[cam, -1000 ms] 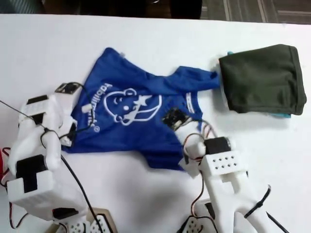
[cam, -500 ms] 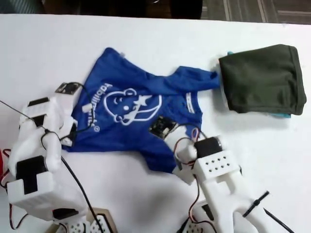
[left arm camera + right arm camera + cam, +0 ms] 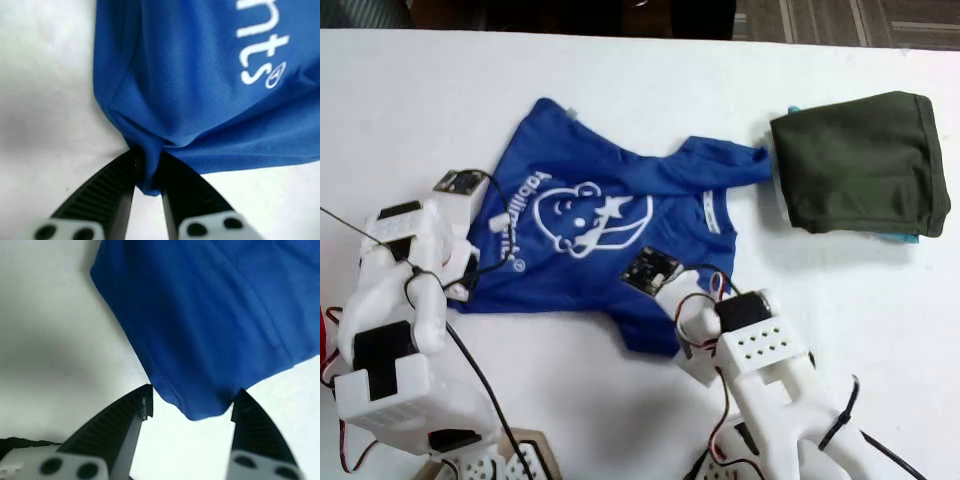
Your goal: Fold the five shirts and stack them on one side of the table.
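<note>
L gripper [image 3: 148, 167]: clamped on the near-left hem corner of the blue shirt [image 3: 590, 230]; cloth bunched btw the jaws.
Shirt pos.: mid table [image 3: 420, 100], print up, spread but rumpled; one sleeve ends just beside the pile at right.
Handling: prob. thin soft knit, light, no stiffness. It should sag, drag & slide on the smooth top. Not fragile.
Grip pts: hem corners or shoulder seams look best. Take a good bite of cloth, else it may slip out.
R gripper [image 3: 194, 396]: jaws wide, straddling the end of the near sleeve; nothing pinched yet.
Pile: green shirt [image 3: 855, 160], folded, at the table's right side. It lies on teal cloth [image 3: 905, 238] that peeks out at its edge. Likely another folded shirt, can't tell for sure.
Holder: the right side of the table serves as stack spot, w/ green over teal so far.
</note>
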`<state>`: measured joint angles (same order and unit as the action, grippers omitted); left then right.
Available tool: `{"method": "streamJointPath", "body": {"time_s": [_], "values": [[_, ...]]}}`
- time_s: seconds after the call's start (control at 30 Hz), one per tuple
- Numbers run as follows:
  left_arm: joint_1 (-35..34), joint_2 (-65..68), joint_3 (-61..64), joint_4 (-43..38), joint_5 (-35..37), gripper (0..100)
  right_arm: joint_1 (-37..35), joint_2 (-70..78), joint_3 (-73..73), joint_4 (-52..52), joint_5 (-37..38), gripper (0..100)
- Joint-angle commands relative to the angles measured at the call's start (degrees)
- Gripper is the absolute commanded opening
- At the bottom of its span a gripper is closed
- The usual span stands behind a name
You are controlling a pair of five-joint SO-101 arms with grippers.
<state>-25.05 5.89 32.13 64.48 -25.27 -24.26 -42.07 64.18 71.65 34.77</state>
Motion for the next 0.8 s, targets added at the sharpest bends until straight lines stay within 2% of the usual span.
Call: {"method": "streamJointPath", "body": {"time_s": [0.0, 0.4, 0.57, 0.77], "values": [[0.44, -0.44, -0.48, -1.14, 0.62, 3, 0.22, -1.36, 1.67, -3.3, 0.09, 25.2], [0.18, -0.44, -0.48, -1.14, 0.62, 3, 0.4, -0.57, 6.68, -9.8, 0.09, 25.2], [0.18, -0.44, -0.48, -1.14, 0.62, 3, 4.53, 9.01, 6.42, -14.37, 0.09, 25.4], [0.18, -0.44, -0.57, -1.14, 0.62, 3, 4.7, 17.45, 2.64, -14.02, 0.09, 24.9]]}}
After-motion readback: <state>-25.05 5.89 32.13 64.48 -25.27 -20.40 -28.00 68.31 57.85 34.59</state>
